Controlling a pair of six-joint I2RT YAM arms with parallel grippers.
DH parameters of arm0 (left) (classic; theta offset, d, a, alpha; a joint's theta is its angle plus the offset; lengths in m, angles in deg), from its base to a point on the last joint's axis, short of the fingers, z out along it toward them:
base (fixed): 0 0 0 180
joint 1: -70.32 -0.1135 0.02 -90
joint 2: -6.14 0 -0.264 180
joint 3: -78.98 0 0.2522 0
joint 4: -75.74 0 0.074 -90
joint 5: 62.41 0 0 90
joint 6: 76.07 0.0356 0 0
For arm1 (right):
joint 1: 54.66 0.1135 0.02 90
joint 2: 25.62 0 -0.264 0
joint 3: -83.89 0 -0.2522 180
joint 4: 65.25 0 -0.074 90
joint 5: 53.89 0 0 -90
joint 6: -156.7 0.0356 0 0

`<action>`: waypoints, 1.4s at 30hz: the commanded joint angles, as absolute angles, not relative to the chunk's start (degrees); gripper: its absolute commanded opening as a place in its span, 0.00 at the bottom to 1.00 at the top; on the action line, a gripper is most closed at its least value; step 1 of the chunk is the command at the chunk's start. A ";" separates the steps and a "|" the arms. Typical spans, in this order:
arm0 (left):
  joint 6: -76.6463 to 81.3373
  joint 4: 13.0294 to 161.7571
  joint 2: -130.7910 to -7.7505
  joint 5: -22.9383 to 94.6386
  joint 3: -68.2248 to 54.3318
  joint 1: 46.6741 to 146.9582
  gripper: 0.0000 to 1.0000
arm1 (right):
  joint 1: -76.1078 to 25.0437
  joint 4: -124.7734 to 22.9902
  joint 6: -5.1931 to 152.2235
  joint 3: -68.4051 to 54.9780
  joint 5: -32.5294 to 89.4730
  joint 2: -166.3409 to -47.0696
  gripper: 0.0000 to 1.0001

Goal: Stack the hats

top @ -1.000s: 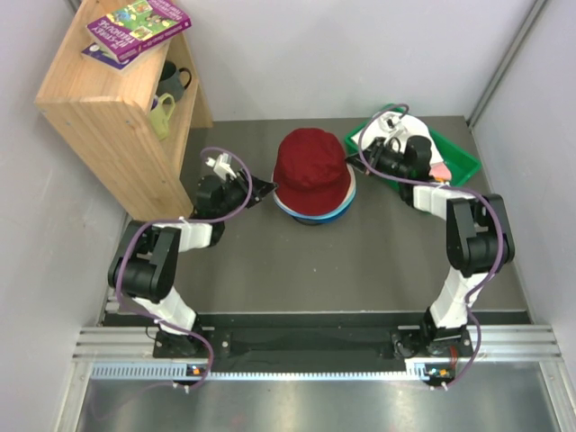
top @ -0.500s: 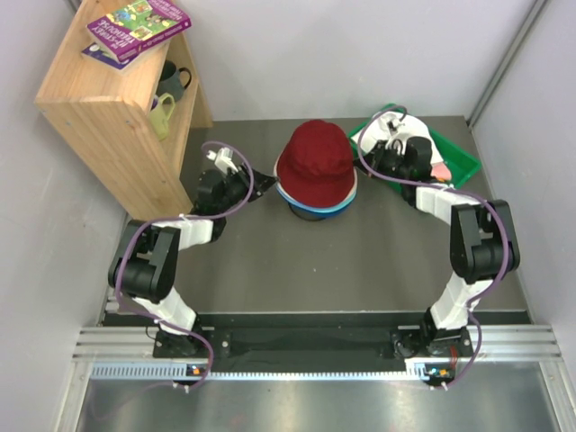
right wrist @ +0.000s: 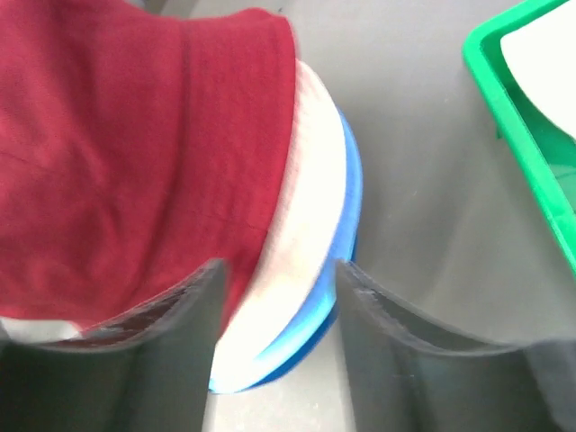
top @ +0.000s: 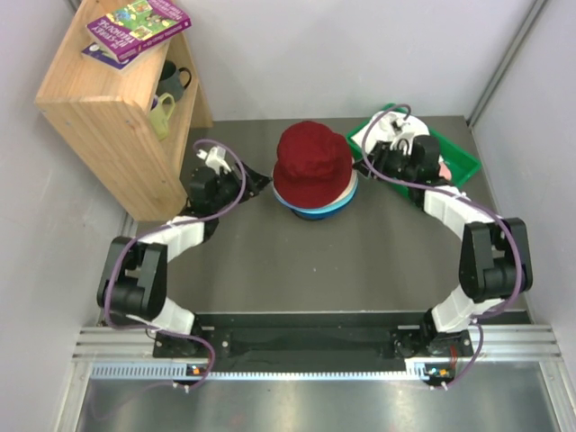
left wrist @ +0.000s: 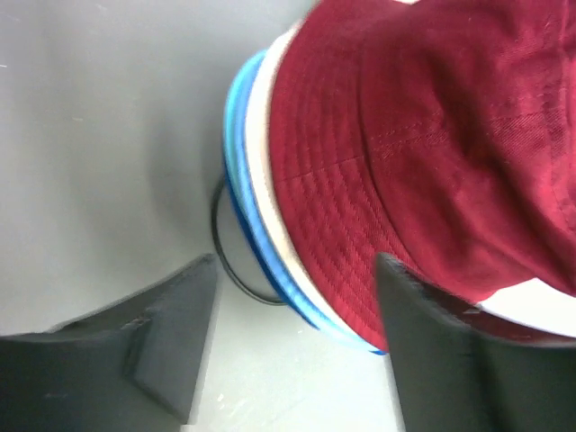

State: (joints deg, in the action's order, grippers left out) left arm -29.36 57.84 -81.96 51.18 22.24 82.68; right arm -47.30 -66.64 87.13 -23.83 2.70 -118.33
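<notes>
Hats (top: 313,180) stacked at table (top: 360,261) centre, dark red hat (top: 312,160) on top. Left gripper (left wrist: 295,270) released at stack's 9 o'clock, right gripper (right wrist: 281,270) released at 3 o'clock, jaws astride the brims. Green tray (top: 461,164) at 2 o'clock beyond.

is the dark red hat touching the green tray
Apart. The right wrist view shows grey table between the dark red hat, with the brims stacked under it, and the green tray.

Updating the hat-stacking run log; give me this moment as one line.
top of pile: dark red hat | left gripper: open, by the brims | right gripper: open, by the brims
</notes>
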 commanded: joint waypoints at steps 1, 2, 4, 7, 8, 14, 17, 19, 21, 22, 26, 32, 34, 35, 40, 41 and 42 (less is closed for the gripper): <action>-23.96 65.84 -73.87 46.24 22.51 81.57 0.82 | -47.80 -63.36 86.12 -24.69 2.27 -111.68 0.68; -23.09 69.33 -72.89 45.18 22.51 81.39 0.86 | -47.89 -62.66 85.95 -24.87 2.80 -110.63 0.73; -21.94 72.17 -70.43 43.50 22.86 80.16 0.94 | -48.94 -59.58 84.90 -24.78 3.68 -107.90 0.80; -18.78 78.06 -67.44 38.33 23.74 79.02 0.98 | -51.22 -55.28 84.37 -24.43 7.27 -104.21 0.84; -16.16 79.38 -66.91 34.40 24.00 79.02 0.99 | -51.84 -54.05 84.28 -24.25 8.68 -103.50 0.85; -13.77 75.80 -61.98 28.47 30.76 79.02 0.99 | -54.04 -44.72 81.29 -19.86 29.68 -102.44 0.89; -13.24 73.15 -61.10 25.92 33.84 79.11 0.99 | -56.05 -44.72 79.62 -16.61 34.96 -105.42 0.89; -13.06 73.15 -61.45 26.00 34.37 79.11 0.99 | -56.85 -44.81 78.66 -12.75 35.23 -109.37 0.89; -13.49 73.24 -61.98 27.32 34.37 79.19 0.99 | -57.29 -46.73 76.99 -8.45 35.76 -114.18 0.89; -13.76 72.80 -62.68 29.59 34.55 79.28 0.99 | -57.56 -47.44 76.64 -6.95 35.67 -116.05 0.89; -13.94 72.09 -65.40 30.40 34.64 79.37 0.99 | -58.35 -50.96 72.87 3.31 32.77 -126.41 0.89; -13.58 72.62 -66.29 30.84 33.93 79.46 0.99 | -58.44 -50.44 69.96 17.99 30.84 -142.32 0.90; -13.41 72.88 -65.94 30.58 34.02 79.46 0.99 | -58.35 -48.86 69.51 21.35 30.14 -147.07 0.90; -13.32 73.06 -65.85 30.32 33.93 79.46 0.99 | -58.35 -48.24 69.51 23.71 30.05 -148.31 0.90; -13.15 73.50 -65.93 30.31 33.67 79.37 0.99 | -58.26 -51.05 70.48 22.68 31.01 -149.29 0.55; -13.15 73.59 -65.93 30.31 33.58 79.46 0.99 | -58.18 -50.87 70.65 22.51 31.71 -149.11 0.40; -13.15 73.59 -65.93 30.40 33.67 79.46 0.99 | -58.09 -50.78 70.83 22.16 33.28 -147.81 0.27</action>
